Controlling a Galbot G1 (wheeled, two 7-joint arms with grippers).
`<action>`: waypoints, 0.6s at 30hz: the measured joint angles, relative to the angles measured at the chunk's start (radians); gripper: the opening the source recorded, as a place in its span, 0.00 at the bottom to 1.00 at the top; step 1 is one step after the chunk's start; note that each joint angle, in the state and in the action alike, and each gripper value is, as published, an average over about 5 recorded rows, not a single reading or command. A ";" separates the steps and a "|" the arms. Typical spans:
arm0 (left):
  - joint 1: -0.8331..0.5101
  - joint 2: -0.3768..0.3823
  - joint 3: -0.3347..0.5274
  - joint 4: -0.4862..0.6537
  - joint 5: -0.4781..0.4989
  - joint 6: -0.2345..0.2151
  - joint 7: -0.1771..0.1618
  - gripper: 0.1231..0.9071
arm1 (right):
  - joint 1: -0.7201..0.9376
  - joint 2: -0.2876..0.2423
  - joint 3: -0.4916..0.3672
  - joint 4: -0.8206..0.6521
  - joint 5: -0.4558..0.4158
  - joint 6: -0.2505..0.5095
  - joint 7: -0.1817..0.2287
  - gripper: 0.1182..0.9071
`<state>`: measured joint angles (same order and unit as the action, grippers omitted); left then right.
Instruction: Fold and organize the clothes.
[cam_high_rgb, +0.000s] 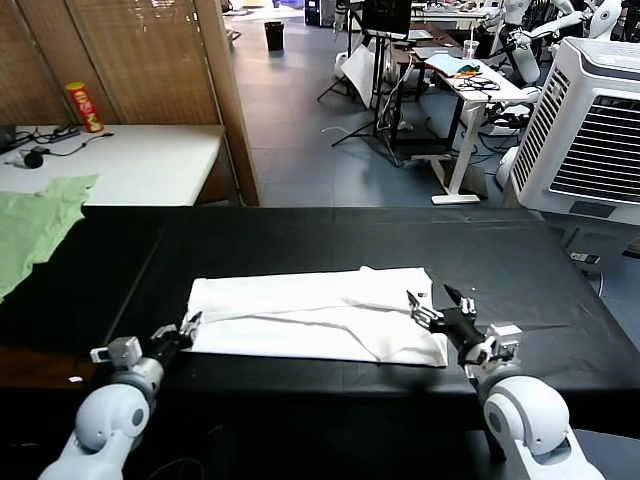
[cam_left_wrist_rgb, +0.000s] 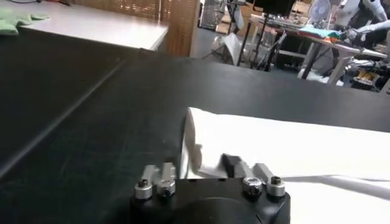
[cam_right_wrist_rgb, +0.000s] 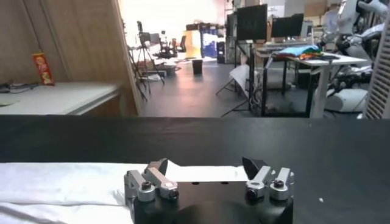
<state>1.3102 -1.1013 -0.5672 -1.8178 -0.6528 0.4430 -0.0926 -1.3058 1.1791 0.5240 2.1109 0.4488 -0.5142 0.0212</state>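
The white T-shirt (cam_high_rgb: 310, 315) lies folded into a long strip across the middle of the black table (cam_high_rgb: 300, 235); no print shows. My left gripper (cam_high_rgb: 190, 324) is low at the strip's left end, jaws open around its edge. In the left wrist view the shirt (cam_left_wrist_rgb: 292, 149) lies just ahead of the left gripper (cam_left_wrist_rgb: 204, 165). My right gripper (cam_high_rgb: 440, 301) is open over the strip's right end, near the front corner. In the right wrist view the right gripper (cam_right_wrist_rgb: 206, 165) spreads wide above the shirt's edge (cam_right_wrist_rgb: 73, 182). Neither holds anything.
A pale green garment (cam_high_rgb: 35, 225) lies at the table's far left. Behind it stands a white table (cam_high_rgb: 130, 165) with a red can (cam_high_rgb: 84, 107) and cables. A white air cooler (cam_high_rgb: 590, 130) stands at the back right. The table's front edge is just before both grippers.
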 joint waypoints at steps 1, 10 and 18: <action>-0.003 -0.002 0.003 0.002 0.012 0.001 0.002 0.09 | -0.001 0.000 -0.001 0.002 -0.001 0.000 -0.001 0.86; -0.010 0.024 0.000 0.037 0.222 -0.049 0.036 0.03 | -0.025 -0.003 0.014 0.007 -0.002 0.000 -0.001 0.86; 0.040 0.130 -0.085 0.079 0.311 -0.125 0.042 0.03 | -0.050 0.011 0.050 0.014 0.000 0.001 0.000 0.86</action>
<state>1.3506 -0.9711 -0.6522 -1.7392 -0.3415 0.3179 -0.0502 -1.3562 1.1905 0.5744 2.1246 0.4487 -0.5130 0.0208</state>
